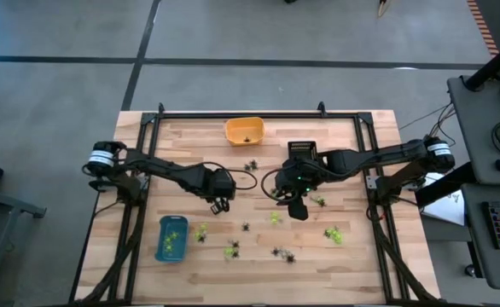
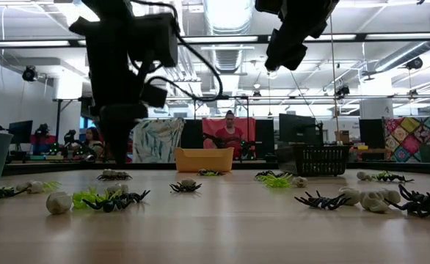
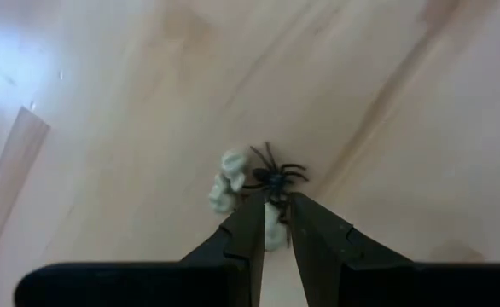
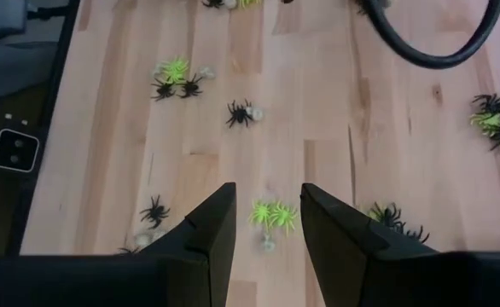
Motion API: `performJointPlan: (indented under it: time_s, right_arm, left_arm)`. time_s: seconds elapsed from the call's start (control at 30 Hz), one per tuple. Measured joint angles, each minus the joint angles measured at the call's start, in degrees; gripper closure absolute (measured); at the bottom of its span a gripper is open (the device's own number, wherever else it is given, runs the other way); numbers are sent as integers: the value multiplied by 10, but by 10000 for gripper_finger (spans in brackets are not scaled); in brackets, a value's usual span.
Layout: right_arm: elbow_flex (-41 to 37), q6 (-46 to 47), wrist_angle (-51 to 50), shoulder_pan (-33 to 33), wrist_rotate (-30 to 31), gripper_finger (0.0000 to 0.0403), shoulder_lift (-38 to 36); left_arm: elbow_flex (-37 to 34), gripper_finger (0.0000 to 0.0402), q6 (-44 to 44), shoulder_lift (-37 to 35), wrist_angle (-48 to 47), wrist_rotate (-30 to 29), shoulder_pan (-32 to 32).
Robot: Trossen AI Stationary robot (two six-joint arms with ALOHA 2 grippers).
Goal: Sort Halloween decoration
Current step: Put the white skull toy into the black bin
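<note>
Sort is looking roughly part-done, most of it still to go. Starting at the left: blue tray [image 1: 171, 238] is sitting below-left of the left gripper [image 1: 218, 205] and holding a few lime-green trinkets [image 1: 172, 240]. The left gripper is hanging over the table centre-left with its jaws narrowed above a black spider [image 3: 273, 177] still lying on the table; a whitish skull piece [image 3: 224, 185] is showing right beside the spider at the fingertips, and it is just lying there too. Below and right of that gripper, loose pieces are still lying on the wood: a lime-green trinket [image 1: 200, 232], a green-and-black cluster [image 1: 232, 249], a lone black spider [image 1: 246, 227]. The orange tray [image 1: 244, 130] is sitting at the far edge, between the two grippers, with something dark inside; one more clump [image 1: 251, 165] is lying just short of it. The right gripper [image 1: 298, 210] is hovering mid-table, jaws half apart and empty, directly over a lime-green spider pair [image 4: 274, 213]. Further right, another green trinket [image 1: 332, 233] and black spiders [image 1: 282, 253] are waiting. Black tray is only partly showing in the high view [image 2: 321, 159]; contents hidden. My read: a dozen-odd items are still unsorted.
</note>
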Motion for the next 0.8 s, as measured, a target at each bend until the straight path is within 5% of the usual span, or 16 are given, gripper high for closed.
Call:
performJointPlan:
  time_s: [0.27, 0.8]
  right_arm:
    - [-4, 0, 1, 0, 0, 280, 0]
    - [-4, 1, 13, 0, 0, 280, 1]
  left_arm:
    - [-7, 356, -3, 2, 0, 6, 2]
    - [-11, 285, -5, 17, 1, 9, 2]
